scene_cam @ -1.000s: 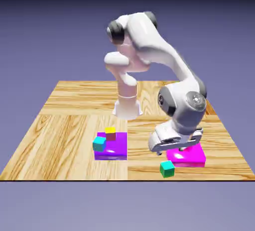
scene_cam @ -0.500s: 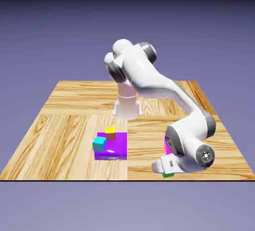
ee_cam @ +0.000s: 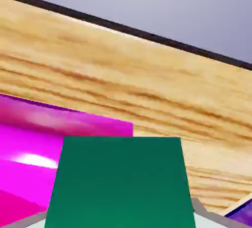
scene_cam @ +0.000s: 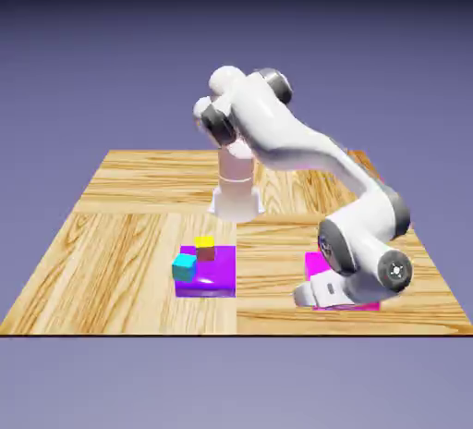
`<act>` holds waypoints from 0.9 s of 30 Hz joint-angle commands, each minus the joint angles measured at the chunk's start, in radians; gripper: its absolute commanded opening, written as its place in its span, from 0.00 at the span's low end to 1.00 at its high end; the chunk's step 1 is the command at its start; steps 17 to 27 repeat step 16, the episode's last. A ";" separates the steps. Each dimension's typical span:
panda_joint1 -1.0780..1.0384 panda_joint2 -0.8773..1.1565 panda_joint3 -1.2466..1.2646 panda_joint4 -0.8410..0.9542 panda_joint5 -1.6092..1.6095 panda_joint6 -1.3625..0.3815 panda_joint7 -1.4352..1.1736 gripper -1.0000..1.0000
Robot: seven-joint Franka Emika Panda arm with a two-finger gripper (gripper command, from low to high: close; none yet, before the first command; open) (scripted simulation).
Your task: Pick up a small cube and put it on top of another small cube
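With gripper (ee_cam: pixel 120 219) clamping green cube (ee_cam: pixel 118 183), table edge (ee_cam: pixel 147 33) lies near.

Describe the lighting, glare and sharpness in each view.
Exterior view: even, soft light, faint shadows under the purple block and arm, backdrop darkening toward the top, all sharp. Hand view: a white glare patch on the magenta block; the green cube fills the bottom, flat and unshaded; wood grain looks smeared.

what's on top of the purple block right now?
On the purple block sit two small cubes: a cyan cube at its near-left corner, and a yellow cube whose shaded side looks brown. The block's surface under them is hidden.
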 commanded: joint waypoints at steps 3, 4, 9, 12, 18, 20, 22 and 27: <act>-0.002 -0.096 0.058 -0.109 0.041 0.003 0.042 0.00; -0.002 -0.128 0.078 -0.145 0.055 0.004 0.056 0.00; -0.019 -0.164 0.095 -0.256 0.062 0.070 0.074 0.00; -0.042 -0.166 0.090 -0.365 0.051 0.168 0.079 0.00; -0.035 -0.166 0.092 -0.331 0.054 0.137 0.078 1.00; -0.035 -0.166 0.092 -0.331 0.054 0.137 0.078 1.00; -0.035 -0.166 0.092 -0.331 0.054 0.137 0.078 1.00; -0.035 -0.166 0.092 -0.331 0.054 0.137 0.078 1.00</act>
